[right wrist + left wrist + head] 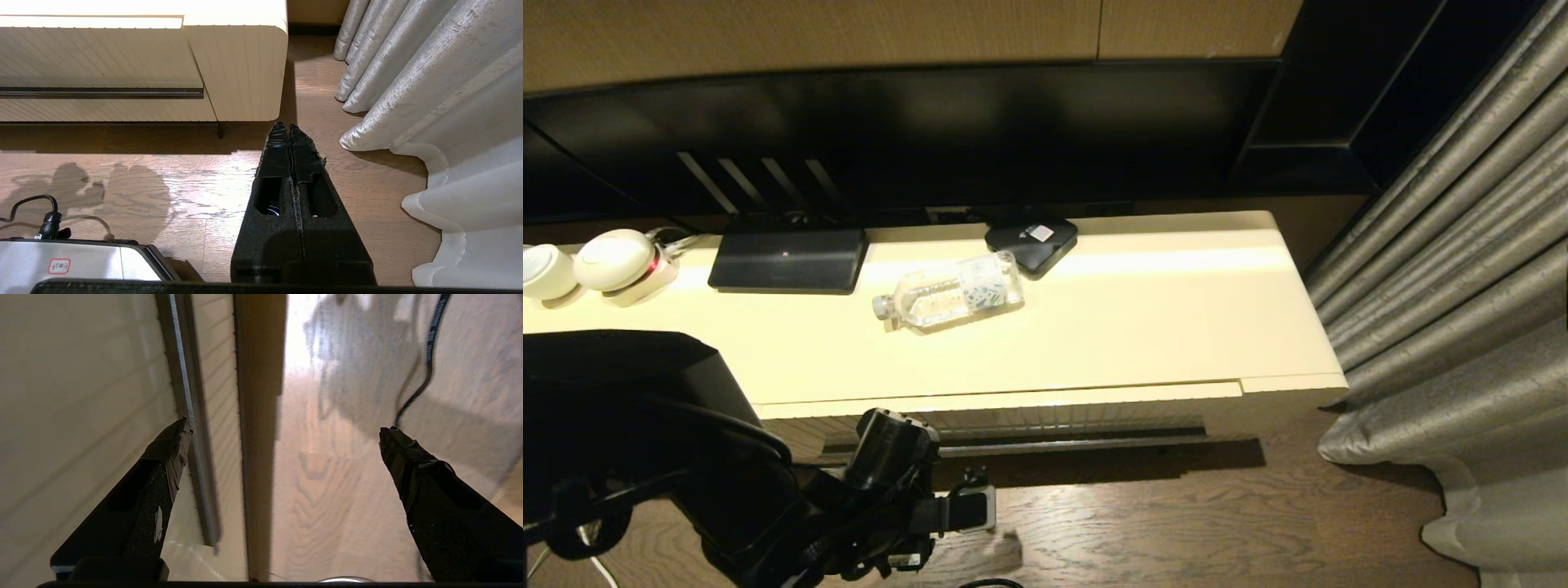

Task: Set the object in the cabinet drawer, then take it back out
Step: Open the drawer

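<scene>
Water bottle (950, 292) is lying on its side on the cabinet top (1143, 310), near the black box (1031, 242). Drawer (1045, 416) is sitting closed. Left tool (282, 433) is hovering spread wide and empty beside the drawer's handle slot (192, 428), likely lining up for a pull. Right tool (290, 134) is hanging closed, empty, parked over the floor.

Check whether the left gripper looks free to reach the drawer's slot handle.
Probably yes: the left gripper is open and empty just in front of the closed cabinet drawer, nothing between it and the dark slot handle.
</scene>
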